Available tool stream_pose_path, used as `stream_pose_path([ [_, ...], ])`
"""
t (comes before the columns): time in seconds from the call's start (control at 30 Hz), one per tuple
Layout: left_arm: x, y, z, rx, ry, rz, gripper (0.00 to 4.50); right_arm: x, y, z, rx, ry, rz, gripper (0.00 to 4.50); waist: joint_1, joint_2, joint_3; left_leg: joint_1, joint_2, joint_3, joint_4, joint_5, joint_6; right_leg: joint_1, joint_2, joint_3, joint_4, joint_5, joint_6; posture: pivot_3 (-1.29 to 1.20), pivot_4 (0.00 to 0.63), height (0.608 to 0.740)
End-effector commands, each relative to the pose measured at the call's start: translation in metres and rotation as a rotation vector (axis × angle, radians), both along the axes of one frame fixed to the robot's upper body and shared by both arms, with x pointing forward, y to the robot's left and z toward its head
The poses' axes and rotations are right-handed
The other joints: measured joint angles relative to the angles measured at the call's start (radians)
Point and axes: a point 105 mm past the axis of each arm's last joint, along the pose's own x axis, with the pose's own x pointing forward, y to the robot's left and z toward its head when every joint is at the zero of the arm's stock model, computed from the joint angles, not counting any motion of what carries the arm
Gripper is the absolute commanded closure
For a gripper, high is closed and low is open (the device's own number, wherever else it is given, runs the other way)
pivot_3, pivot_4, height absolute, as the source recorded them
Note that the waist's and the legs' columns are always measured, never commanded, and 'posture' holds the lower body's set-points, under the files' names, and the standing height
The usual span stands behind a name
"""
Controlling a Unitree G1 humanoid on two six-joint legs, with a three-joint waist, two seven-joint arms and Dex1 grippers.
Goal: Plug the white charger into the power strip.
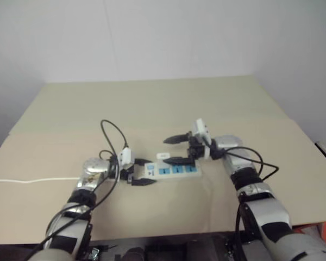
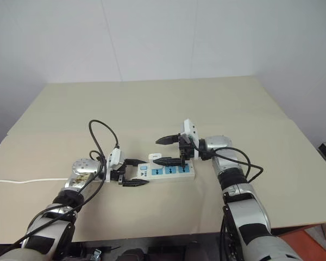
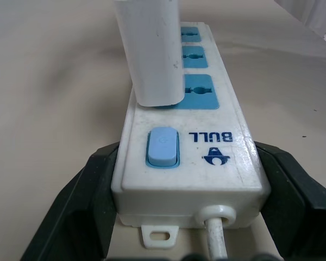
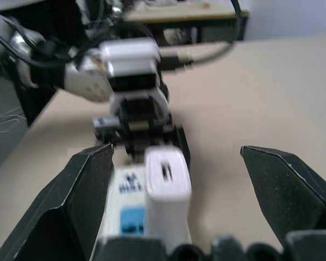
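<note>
**White charger seated in the strip's end socket**

White plastic fills the left wrist view: the power strip (image 3: 185,136) lies end-on with its blue switch (image 3: 162,147) and cord (image 3: 216,234) nearest, the left gripper (image 1: 139,172) clamped on that end, one black finger against each long side. The white charger (image 3: 151,51) stands upright in the socket next to the switch.

The right wrist view shows the charger's top face with a slot, between that gripper's widely parted fingers, touching neither.

From the head camera, the right gripper (image 2: 164,150) hangs level above the strip, pointing toward the left arm, jaws wide and empty.

The strip rests near the middle of a tan table (image 1: 152,103) before a plain white wall (image 1: 163,38).
</note>
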Motion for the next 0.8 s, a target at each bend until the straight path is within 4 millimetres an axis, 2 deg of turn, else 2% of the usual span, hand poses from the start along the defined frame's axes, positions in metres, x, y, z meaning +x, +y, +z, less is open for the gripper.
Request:
stream_pose_path([
  [0.03,-0.001,-0.005,-0.001,0.006,-0.015,-0.015,1.23,-0.007,0.007,0.003,0.003,0.0,0.029,0.03,0.001,0.0,0.0,0.0,0.0,0.0,0.0,0.0,0.0,0.0,0.0,0.0,-0.001,0.0,0.0,0.0,0.15,0.74],
  [0.3,-0.002,-0.006,-0.002,0.006,-0.018,-0.017,1.23,0.003,0.01,-0.019,-0.057,0.097,-0.034,0.03,0.004,0.0,0.0,0.0,0.0,0.0,0.0,0.0,0.0,0.0,0.0,0.0,-0.006,0.0,0.0,0.0,0.15,0.74],
  [0.47,-0.002,-0.005,-0.001,0.007,-0.021,-0.016,1.23,0.005,0.009,-0.021,-0.062,0.126,-0.037,0.03,0.004,0.0,0.0,0.0,0.0,0.0,0.0,0.0,0.0,0.0,0.0,0.0,-0.006,0.0,0.0,0.0,0.15,0.74],
  [0.7,-0.002,-0.004,-0.002,0.013,-0.022,-0.015,1.23,0.006,0.008,-0.015,-0.033,0.162,-0.025,0.03,0.004,0.0,0.001,0.0,0.0,0.0,0.0,0.0,0.0,0.0,0.0,0.0,-0.006,0.0,0.0,0.0,0.15,0.74],
  [0.8,-0.001,-0.005,-0.001,0.012,-0.023,-0.015,1.23,0.008,0.008,-0.013,-0.025,0.173,-0.029,0.61,0.004,0.0,0.001,0.0,0.0,0.0,0.0,0.0,0.0,0.0,0.0,0.0,-0.006,0.0,0.0,0.0,0.15,0.74],
])
